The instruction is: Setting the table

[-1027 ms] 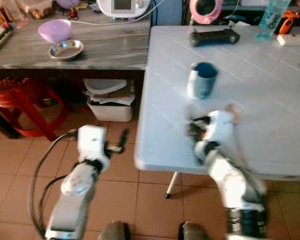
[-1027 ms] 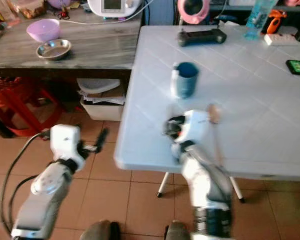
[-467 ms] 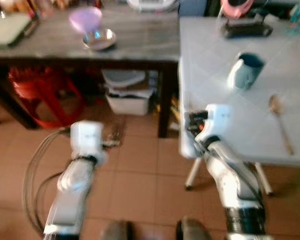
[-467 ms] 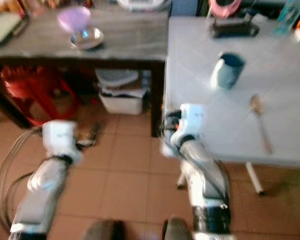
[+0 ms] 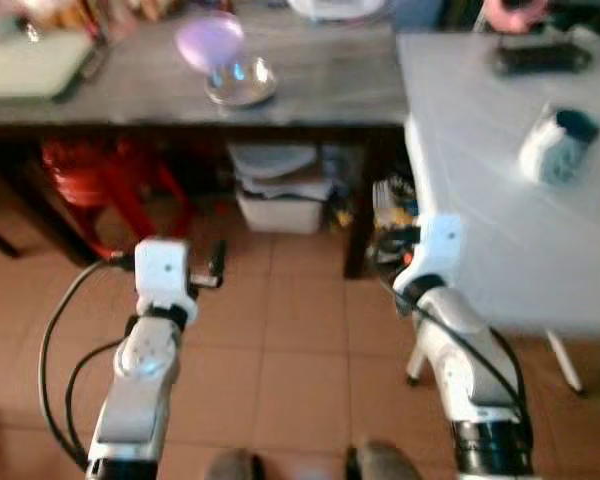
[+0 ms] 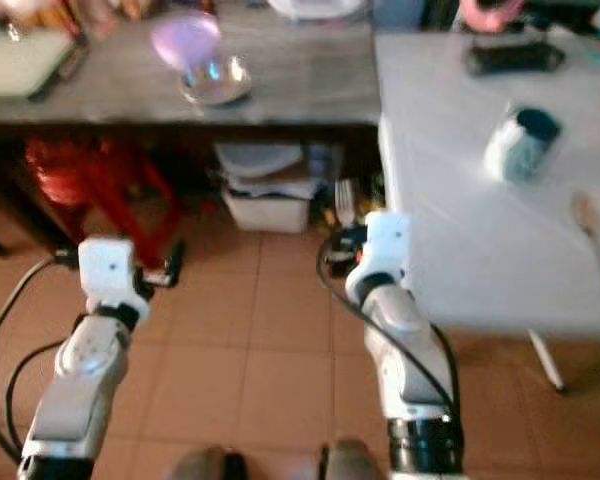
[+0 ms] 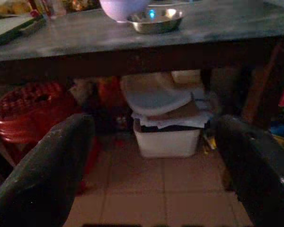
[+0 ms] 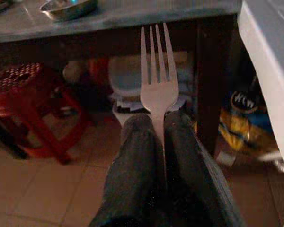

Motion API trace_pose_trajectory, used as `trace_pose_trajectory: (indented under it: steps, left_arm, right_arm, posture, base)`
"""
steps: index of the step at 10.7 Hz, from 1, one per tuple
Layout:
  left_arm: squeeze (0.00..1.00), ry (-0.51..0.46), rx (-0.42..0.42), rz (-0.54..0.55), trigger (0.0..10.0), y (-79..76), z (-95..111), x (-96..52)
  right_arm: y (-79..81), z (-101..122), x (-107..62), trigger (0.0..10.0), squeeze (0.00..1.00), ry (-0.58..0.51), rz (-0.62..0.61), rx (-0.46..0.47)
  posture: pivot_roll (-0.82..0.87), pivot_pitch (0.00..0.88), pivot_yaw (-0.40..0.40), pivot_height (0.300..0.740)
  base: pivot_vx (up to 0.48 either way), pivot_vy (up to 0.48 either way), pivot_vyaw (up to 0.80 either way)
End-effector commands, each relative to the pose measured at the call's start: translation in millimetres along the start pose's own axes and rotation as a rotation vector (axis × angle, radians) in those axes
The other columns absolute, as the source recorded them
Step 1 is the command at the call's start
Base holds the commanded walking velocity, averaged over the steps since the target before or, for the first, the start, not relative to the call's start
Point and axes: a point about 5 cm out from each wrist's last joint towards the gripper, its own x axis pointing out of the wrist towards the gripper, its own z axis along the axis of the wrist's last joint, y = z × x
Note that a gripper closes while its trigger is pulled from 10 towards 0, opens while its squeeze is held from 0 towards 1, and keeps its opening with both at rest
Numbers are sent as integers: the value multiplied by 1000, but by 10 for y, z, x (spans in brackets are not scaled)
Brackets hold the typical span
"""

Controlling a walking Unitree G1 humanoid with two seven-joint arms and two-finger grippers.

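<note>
My right gripper (image 8: 156, 118) is shut on a silver fork (image 8: 156, 90), whose tines point toward the dark gap under the grey counter. It hangs over the tiled floor just left of the white table (image 5: 500, 250). On that table a blue mug (image 5: 558, 150) stands and a wooden spoon (image 6: 590, 215) lies near the right edge. A purple bowl (image 5: 210, 40) and a steel bowl (image 5: 242, 85) sit on the grey counter (image 5: 320, 90). My left gripper (image 5: 215, 265) is open, high over the floor, with its fingers (image 7: 52, 161) spread wide and nothing between them.
Under the counter stand a red plastic stool (image 5: 90, 175) and a white bin with a loose lid (image 5: 285, 195). A yellow packet (image 8: 241, 127) lies by the dark table leg (image 8: 208, 80). A black controller (image 5: 540, 58) rests at the white table's back.
The whole view has swung left, so the white table now sits at the right. My right gripper has come off the white table's top to beside its left edge.
</note>
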Motion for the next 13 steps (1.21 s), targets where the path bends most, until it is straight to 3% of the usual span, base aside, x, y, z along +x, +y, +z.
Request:
trace_pose_trajectory:
  steps: [1,5,6,7,13]
  left_arm:
    - [0,1,-6,-16,10000,-66,-5,-6]
    - [0,-1,-24,-10,10000,-94,-5,30]
    - [0,1,-39,-11,10000,-96,-8,36]
    - [0,-1,-39,-12,10000,-94,-6,40]
    - [0,-5,-47,-18,10000,-116,9,53]
  right_arm:
    - [-87,40,-27,0,0,-25,-24,-14]
    - [-153,147,-21,0,0,-119,-70,-84]
    - [-158,156,-5,2431,0,-122,-67,-90]
    - [-170,158,14,10000,0,-124,-69,-106]
    - [-261,119,24,10000,0,-117,-149,-93]
  posture:
    - [-51,113,61,740]
    - [-54,102,61,740]
    - [-54,103,63,740]
    - [-53,102,64,740]
    - [-54,108,66,740]
  base:
    - [446,0,0]
    - [447,0,0]
    - [450,0,0]
    - [401,262,0]
    - [391,199,0]
